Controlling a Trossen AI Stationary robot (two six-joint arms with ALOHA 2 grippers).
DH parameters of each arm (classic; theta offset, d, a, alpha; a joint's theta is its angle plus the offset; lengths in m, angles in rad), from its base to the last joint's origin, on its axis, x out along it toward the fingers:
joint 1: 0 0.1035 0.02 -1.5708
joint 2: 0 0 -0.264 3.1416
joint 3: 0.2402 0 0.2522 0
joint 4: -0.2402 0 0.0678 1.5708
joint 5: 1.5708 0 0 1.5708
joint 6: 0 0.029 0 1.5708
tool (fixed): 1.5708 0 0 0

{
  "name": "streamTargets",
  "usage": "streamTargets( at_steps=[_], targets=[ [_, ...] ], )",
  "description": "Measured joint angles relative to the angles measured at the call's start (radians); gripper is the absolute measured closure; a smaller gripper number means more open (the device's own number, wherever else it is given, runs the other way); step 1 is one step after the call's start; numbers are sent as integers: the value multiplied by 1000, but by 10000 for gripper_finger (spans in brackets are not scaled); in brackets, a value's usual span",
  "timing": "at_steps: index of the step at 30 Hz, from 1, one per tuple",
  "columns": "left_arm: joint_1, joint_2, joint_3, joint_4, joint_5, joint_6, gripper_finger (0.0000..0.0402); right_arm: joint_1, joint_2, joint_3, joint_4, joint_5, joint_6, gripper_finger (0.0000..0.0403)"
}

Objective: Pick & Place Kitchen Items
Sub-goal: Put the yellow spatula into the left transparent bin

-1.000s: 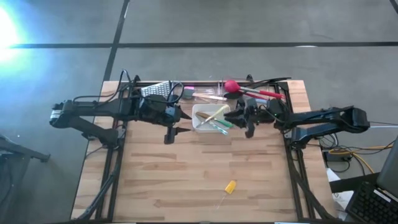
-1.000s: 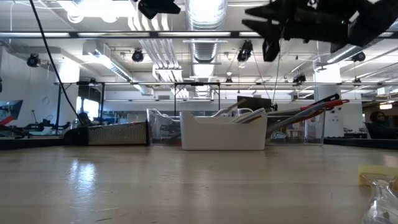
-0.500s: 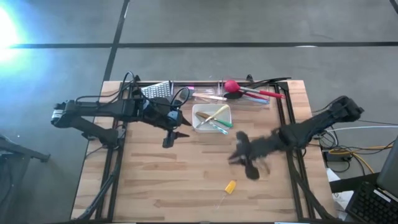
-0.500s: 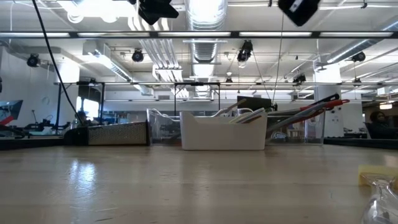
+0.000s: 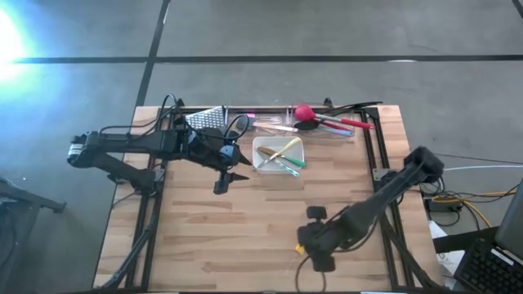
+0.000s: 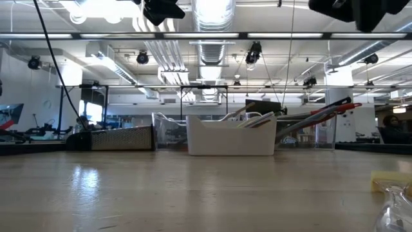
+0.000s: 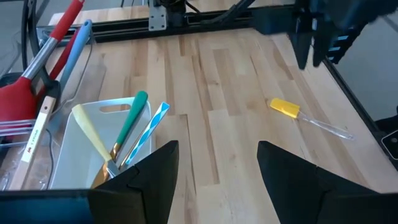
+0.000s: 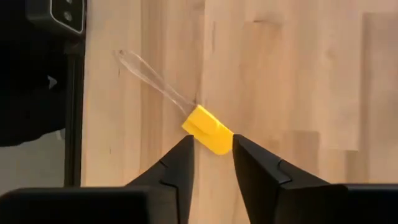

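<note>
Yellow spatula (image 8: pixel 208 129) on the table below open right gripper (image 8: pixel 212 155) fingers, no legible writing

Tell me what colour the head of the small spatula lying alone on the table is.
Yellow; the spatula head has a clear handle, seen best in the right wrist view.

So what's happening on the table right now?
The right gripper hangs open above the yellow spatula with the clear handle, which lies alone on the bare wood at the table's near side; nothing is gripped yet. The left gripper waits open beside the white tray, which holds a few utensils. More utensils sit in the clear bins at the far edge.
</note>
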Motion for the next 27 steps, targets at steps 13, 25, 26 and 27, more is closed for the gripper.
streamTargets(
  at_steps=[13,25,26,27],
  targets=[
    [0,0,0,-1,0,41,177,-4,243,102,-3,-35,15,187],
    [0,0,0,-3,0,45,177,-12,414,104,-19,-96,-38,144],
    [0,0,0,-3,0,45,177,-14,422,104,-20,-95,-38,142],
    [0,0,0,-3,0,45,177,-16,428,104,-20,-92,-38,142]
  ],
)
